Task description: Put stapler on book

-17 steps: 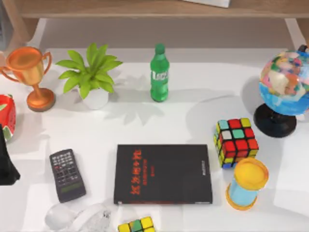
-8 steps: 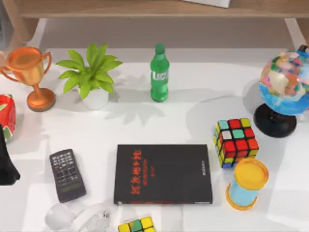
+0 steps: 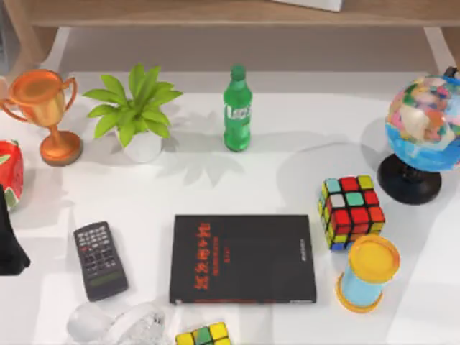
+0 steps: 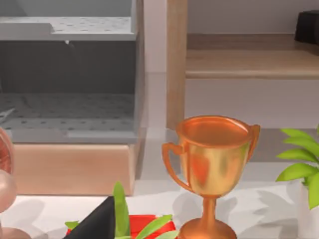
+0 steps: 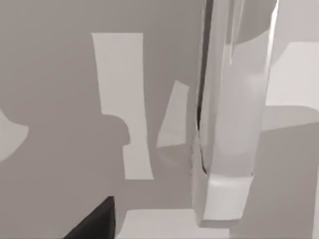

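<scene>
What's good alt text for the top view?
A black book lies flat at the table's front centre, a grey calculator to its left and a Rubik's cube to its right. Behind stand a trophy, potted plant, green bottle and globe.

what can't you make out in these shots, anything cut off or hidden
- Small Rubik's cube: cut off by the top view's bottom edge.
- Red strawberry-like object: cut off by the top view's left edge.
- Left arm: a dark shape at the top view's left edge, its gripper cut off.
- Book cover: small white print too small to read.
- Globe: right side cut off by the edge.
</scene>
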